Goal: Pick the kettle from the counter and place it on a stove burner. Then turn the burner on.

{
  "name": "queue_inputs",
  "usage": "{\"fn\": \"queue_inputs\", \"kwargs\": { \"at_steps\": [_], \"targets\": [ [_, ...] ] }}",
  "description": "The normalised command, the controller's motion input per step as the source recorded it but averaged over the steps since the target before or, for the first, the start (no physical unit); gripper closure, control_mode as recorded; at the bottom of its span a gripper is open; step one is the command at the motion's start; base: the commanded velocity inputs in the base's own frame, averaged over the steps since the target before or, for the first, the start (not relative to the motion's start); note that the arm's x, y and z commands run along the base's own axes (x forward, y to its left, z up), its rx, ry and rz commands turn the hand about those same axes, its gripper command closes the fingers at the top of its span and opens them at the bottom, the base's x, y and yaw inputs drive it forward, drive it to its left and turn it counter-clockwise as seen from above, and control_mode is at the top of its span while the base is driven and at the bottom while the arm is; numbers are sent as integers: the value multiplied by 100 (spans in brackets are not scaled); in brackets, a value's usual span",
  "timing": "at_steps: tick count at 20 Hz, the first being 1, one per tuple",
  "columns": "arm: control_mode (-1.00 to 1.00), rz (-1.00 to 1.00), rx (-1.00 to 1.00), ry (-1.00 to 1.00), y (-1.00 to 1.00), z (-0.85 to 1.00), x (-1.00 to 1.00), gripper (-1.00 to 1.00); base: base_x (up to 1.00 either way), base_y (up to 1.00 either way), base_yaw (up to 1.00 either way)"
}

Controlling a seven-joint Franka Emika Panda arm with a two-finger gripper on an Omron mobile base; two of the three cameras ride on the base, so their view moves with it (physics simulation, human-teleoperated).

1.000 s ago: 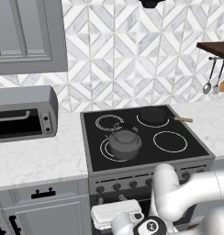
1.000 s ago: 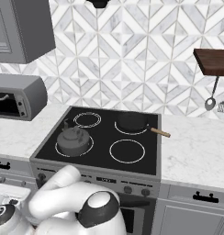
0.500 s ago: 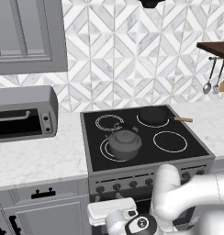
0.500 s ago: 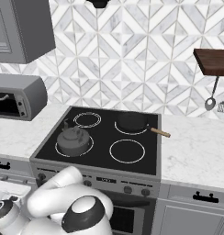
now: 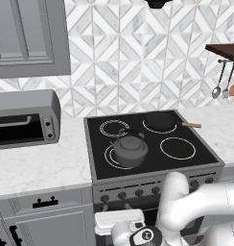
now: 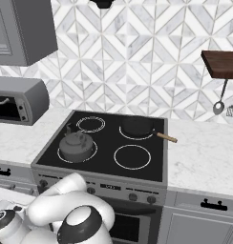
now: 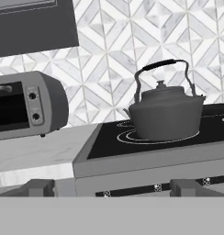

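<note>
On the front left burner (image 5: 124, 156) of the black cooktop (image 5: 152, 161) sits the kettle (image 5: 130, 149), upright, its arched handle over the lid knob and its short spout pointing left toward the counter (image 5: 40, 166). From the right base view the kettle (image 6: 76, 145) covers most of that burner's (image 6: 78, 151) white rings, with a smaller double ring behind it and a single ring (image 6: 132, 157) to its right. From the hand view the kettle (image 7: 165, 111) stands close ahead at about eye level, its rings (image 7: 132, 137) showing under its base, and a row of small printed symbols runs along the stove front below. A black pan (image 5: 160, 120) rests on the back right ring, its wooden handle (image 5: 191, 125) pointing right; pan and kettle are apart. A grey toaster oven (image 5: 23, 117) stands on the counter left of the stove, well apart from the kettle. Utensils (image 5: 225, 86) hang under a dark shelf (image 5: 223, 51) at the right. The arm (image 5: 195, 204) bends low in front of the stove, below the cooktop's front edge, and its hand (image 5: 133, 230) sits down by the oven door. The gripper's (image 7: 109, 192) two dark tips (image 7: 38, 188) rise at the bottom of the hand view, well apart and with nothing between them, so the jaws stand wide and hold nothing.
</note>
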Motion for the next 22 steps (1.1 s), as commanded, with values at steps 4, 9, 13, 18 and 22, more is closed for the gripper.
{"fn": "queue_inputs", "kwargs": {
  "at_steps": [4, 9, 13, 18, 22],
  "targets": [
    [-100, 0, 17, 0, -39, -3, 37, -100, 0, 0, 0],
    [-100, 0, 8, 0, -18, -3, 24, -100, 0, 0, 0],
    [-100, 1, 0, 0, -7, -10, 19, -100, 0, 0, 0],
    [-100, 1, 0, 0, -8, -21, 27, -100, 0, 0, 0],
    [-100, 2, 0, 0, -13, -23, 35, -100, 0, 0, 0]
  ]
}}
